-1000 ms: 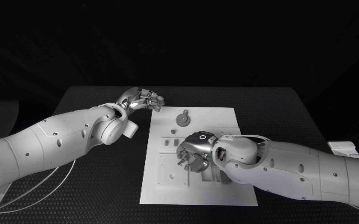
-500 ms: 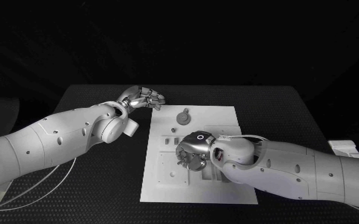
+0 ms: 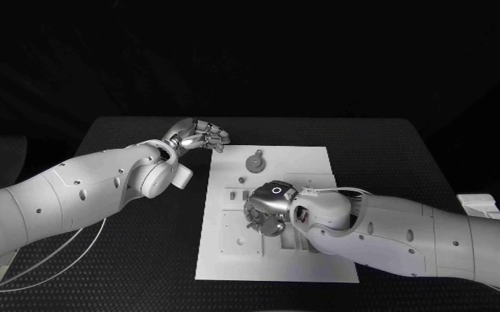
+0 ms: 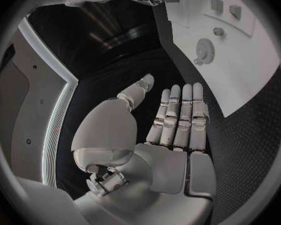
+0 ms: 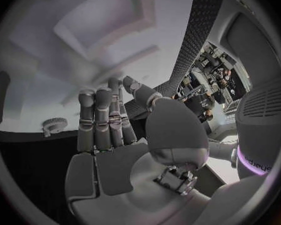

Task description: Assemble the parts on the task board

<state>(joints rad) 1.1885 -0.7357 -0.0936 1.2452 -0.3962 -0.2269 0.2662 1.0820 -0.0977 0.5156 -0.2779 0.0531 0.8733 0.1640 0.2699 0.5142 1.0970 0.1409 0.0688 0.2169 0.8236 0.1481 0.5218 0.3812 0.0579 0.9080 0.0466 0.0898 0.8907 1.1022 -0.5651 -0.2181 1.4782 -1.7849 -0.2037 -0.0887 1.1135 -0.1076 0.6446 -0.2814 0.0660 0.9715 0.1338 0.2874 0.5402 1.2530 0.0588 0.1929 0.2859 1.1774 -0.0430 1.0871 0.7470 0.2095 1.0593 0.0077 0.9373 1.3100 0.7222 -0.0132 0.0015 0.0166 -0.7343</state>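
The white task board [image 3: 313,269] lies in the middle of the black table. A round grey gear-like part [image 3: 256,162] sits near its far end, with a small part [image 3: 242,180] just nearer. My right hand [image 3: 266,211] hovers over the board's middle, fingers curled and the thumb close to the index fingertip, holding nothing. In the right wrist view the right hand [image 5: 109,130] stretches over the board [image 5: 84,45], the gear [image 5: 53,124] to the left of its fingers. My left hand [image 3: 200,136] is over the table beside the board's far left corner. In the left wrist view the left hand [image 4: 172,120] is flat and empty, near the board [image 4: 240,70] and gear [image 4: 204,49].
The board carries raised blocks and slots [image 3: 297,243] under and beside my right forearm. A white object [image 3: 477,204] lies at the table's right edge. A thin cable [image 3: 63,261] loops over the table's near left.
My right hand has slid a little to the left over the board's middle. The left hand has stayed almost still.
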